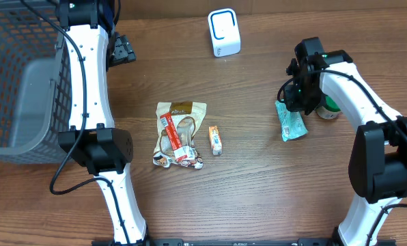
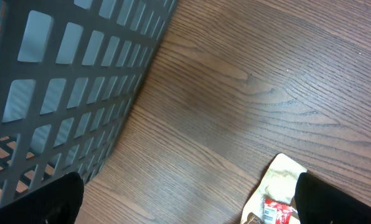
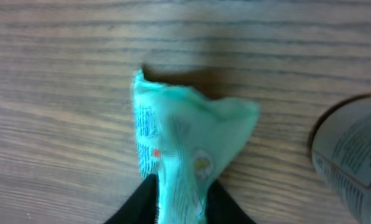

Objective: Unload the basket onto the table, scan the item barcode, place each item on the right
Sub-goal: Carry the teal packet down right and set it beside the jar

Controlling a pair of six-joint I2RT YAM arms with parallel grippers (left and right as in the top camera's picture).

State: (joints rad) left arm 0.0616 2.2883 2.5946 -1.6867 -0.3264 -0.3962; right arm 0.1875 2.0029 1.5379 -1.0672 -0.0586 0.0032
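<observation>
The crumpled teal plastic packet point(image 1: 291, 123) lies on the wooden table point(image 1: 258, 178) directly under the right gripper point(image 3: 182, 205), long axis running out from the flanking fingers, release under way; the left gripper point(image 1: 121, 49), jaws spread, sits well apart.

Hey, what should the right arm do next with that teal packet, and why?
Probably keep opening the jaws of the right gripper to let go of the teal packet. The packet's end sits between them while it lies on the table beside a can, and the white device, likely the scanner, stands well away, so finishing the release seems needed first.
</observation>
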